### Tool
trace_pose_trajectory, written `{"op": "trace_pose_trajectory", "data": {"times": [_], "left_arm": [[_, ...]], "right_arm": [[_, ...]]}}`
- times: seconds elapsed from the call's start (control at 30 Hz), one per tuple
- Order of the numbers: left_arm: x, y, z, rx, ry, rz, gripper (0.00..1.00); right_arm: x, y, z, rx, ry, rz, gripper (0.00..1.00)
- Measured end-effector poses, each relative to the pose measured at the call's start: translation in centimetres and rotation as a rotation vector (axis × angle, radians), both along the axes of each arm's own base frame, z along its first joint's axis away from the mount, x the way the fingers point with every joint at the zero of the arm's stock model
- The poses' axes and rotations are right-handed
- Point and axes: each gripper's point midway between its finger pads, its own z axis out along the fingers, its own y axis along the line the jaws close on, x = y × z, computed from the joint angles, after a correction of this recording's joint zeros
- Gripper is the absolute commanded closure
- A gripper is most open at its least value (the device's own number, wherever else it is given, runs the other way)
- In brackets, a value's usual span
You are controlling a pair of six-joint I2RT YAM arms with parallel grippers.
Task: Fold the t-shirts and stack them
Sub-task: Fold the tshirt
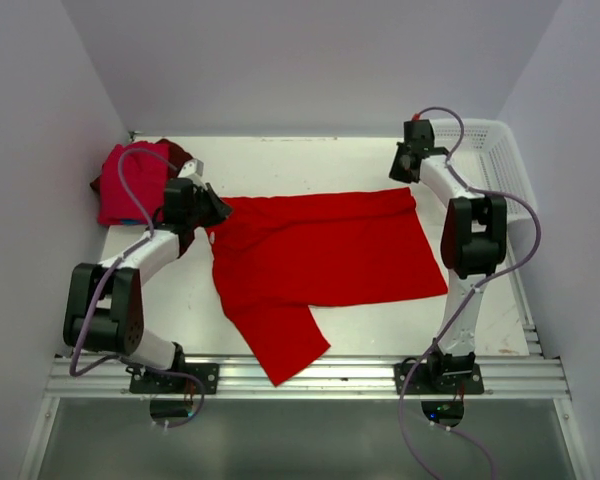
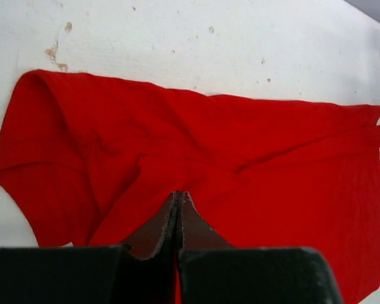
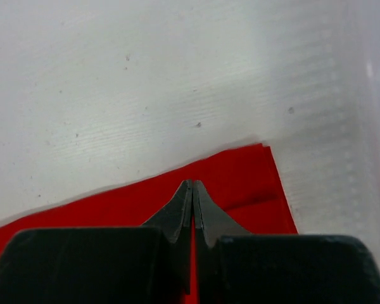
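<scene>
1. Fingers (image 2: 159, 229) of the left gripper (image 2: 179, 197) are pressed together over the red t-shirt (image 1: 320, 260), at its 9 o'clock edge.
2. The right gripper (image 3: 191, 186) is likewise closed, over the shirt's 1 o'clock corner.
3. The folded shirts (image 1: 130, 185) lie at 10 o'clock on the table (image 1: 180, 310).

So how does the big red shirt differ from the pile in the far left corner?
The big red shirt lies spread out across the middle, plain red; the pile is compact in the corner, mixing red with dark maroon. The shirt covers far more area than the pile. Both are cloth.
</scene>
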Motion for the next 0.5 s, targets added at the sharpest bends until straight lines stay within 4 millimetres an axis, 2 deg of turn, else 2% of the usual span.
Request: {"op": "trace_pose_trajectory", "data": {"times": [0.17, 0.4, 0.5], "left_arm": [[0.8, -0.8, -3.0, -0.031, 0.054, -0.019, 1.0], [0.9, -1.1, -6.6, -0.042, 0.132, -0.024, 1.0], [0.6, -1.1, -7.5, -0.051, 0.159, -0.015, 1.0]], "right_arm": [[-0.2, 1.0, -3.3, 0.039, 0.069, 0.038, 1.0], [-1.3, 1.5, -5.0, 0.061, 0.105, 0.051, 1.0], [-2.1, 1.5, -6.4, 0.061, 0.131, 0.048, 1.0]]}}
